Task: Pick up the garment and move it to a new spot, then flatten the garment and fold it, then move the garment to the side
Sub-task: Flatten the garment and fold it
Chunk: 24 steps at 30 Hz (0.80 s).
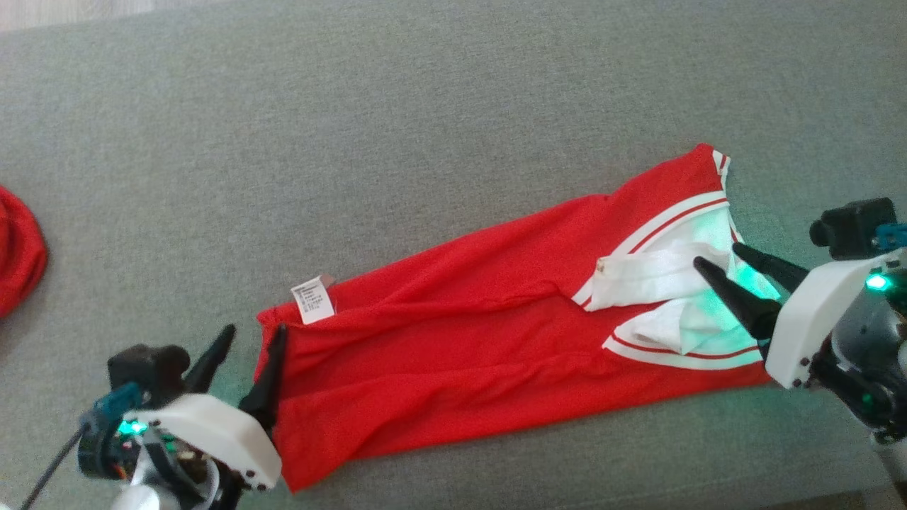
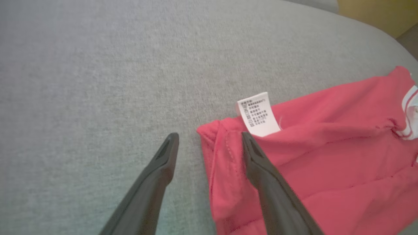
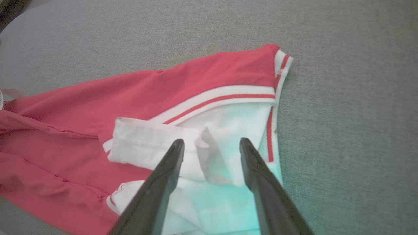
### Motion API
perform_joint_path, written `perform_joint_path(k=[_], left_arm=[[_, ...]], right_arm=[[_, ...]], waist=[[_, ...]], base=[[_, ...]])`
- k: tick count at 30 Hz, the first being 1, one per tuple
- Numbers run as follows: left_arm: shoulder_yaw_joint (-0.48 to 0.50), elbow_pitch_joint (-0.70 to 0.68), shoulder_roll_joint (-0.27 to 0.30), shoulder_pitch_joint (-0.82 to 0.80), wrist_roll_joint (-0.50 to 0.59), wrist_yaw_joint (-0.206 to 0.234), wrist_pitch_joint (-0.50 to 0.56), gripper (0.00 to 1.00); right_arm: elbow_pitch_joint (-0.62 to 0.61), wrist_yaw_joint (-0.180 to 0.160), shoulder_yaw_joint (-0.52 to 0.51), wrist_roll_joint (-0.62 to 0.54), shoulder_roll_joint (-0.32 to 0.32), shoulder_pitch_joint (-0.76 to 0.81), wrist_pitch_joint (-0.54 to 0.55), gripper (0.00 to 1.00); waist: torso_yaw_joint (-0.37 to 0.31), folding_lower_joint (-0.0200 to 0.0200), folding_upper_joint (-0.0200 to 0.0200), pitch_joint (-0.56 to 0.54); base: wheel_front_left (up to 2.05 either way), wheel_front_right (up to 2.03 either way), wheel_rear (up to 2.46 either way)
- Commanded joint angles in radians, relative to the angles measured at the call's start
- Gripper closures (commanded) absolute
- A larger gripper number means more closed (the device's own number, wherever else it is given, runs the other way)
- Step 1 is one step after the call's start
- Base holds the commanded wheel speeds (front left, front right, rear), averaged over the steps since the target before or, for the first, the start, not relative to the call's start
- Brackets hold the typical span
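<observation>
The garment [image 1: 460, 312] lies stretched out on the grey fabric surface [image 1: 425, 106], running from lower left to upper right. It is red, with white sleeves [image 1: 659, 273] and striped trim bunched at its right end. A white care label [image 1: 312, 299] sticks out near its left end. My left gripper [image 1: 253, 336] is open at that left end. In the left wrist view the left gripper [image 2: 209, 135] straddles the hem corner of the garment [image 2: 326, 156], beside the label [image 2: 258, 114]. My right gripper [image 1: 717, 255] is open over the sleeves. In the right wrist view the right gripper [image 3: 211, 141] hovers above a folded white sleeve [image 3: 156, 143].
A plain red cloth lump [image 1: 18, 248] sits at the far left edge of the surface. Bare grey fabric spreads behind the garment. The surface's front edge runs close along the bottom of the head view. A yellowish object [image 2: 375, 13] stands beyond the surface's rounded edge.
</observation>
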Motion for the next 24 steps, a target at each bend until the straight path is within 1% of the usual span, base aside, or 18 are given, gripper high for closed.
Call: perform_joint_path(k=[1,3,4,6,8,10,13,18,21,24], left_arm=[[0.042,-0.021,0.012,-0.018,0.041,0.022,-0.054,0.0],[0.055,-0.011,-0.001,-0.024,0.106,0.056,-0.158,0.0],[0.055,-0.011,-0.001,-0.024,0.106,0.056,-0.158,0.0],[0.064,-0.003,-0.023,-0.028,0.164,0.089,-0.278,0.0],[0.063,0.013,-0.053,-0.021,0.198,0.113,-0.38,0.0],[0.056,0.038,-0.078,-0.012,0.225,0.129,-0.466,0.0],[0.038,0.082,-0.111,-0.005,0.245,0.141,-0.556,0.0],[0.008,0.129,-0.155,-0.006,0.27,0.144,-0.628,0.0],[0.013,0.149,-0.172,0.001,0.276,0.146,-0.645,0.0],[0.02,0.16,-0.177,-0.002,0.283,0.141,-0.65,0.0]], right_arm=[[-0.034,-0.001,-0.013,-0.006,-0.017,0.008,0.012,0.0],[-0.026,-0.001,-0.04,-0.021,-0.016,0.004,0.025,0.0],[-0.026,-0.001,-0.04,-0.021,-0.016,0.004,0.025,0.0],[-0.01,-0.001,-0.072,-0.036,0.001,0.003,0.036,0.0],[0.004,-0.001,-0.091,-0.057,0.02,0.005,0.051,0.0],[0.021,-0.001,-0.098,-0.078,0.037,0.01,0.069,0.0],[0.052,-0.001,-0.113,-0.111,0.062,0.012,0.088,0.0],[0.113,-0.001,-0.141,-0.169,0.082,0.01,0.1,0.0],[0.12,-0.001,-0.141,-0.169,0.086,0.025,0.126,0.0],[0.121,-0.001,-0.124,-0.155,0.094,0.033,0.147,0.0]], waist=[[-0.001,0.0,-0.0001,-0.001],[-0.002,0.0,-0.0001,-0.002],[-0.002,0.0,-0.0001,-0.002],[-0.002,0.0,-0.0001,-0.003],[0.001,0.0,-0.0001,-0.004],[0.006,0.0,-0.0001,-0.002],[0.016,0.0,-0.0001,0.004],[0.037,0.0,-0.0001,0.012],[0.044,0.0,-0.0001,0.015],[0.047,0.0,-0.0001,0.018]], base=[[0.0,0.0,0.0],[0.0,0.0,0.0],[0.0,0.0,0.0],[0.0,0.0,0.0],[0.0,0.0,0.0],[0.0,0.0,0.0],[0.0,0.0,0.0],[0.0,0.0,0.0],[0.0,0.0,0.0],[0.0,0.0,0.0]])
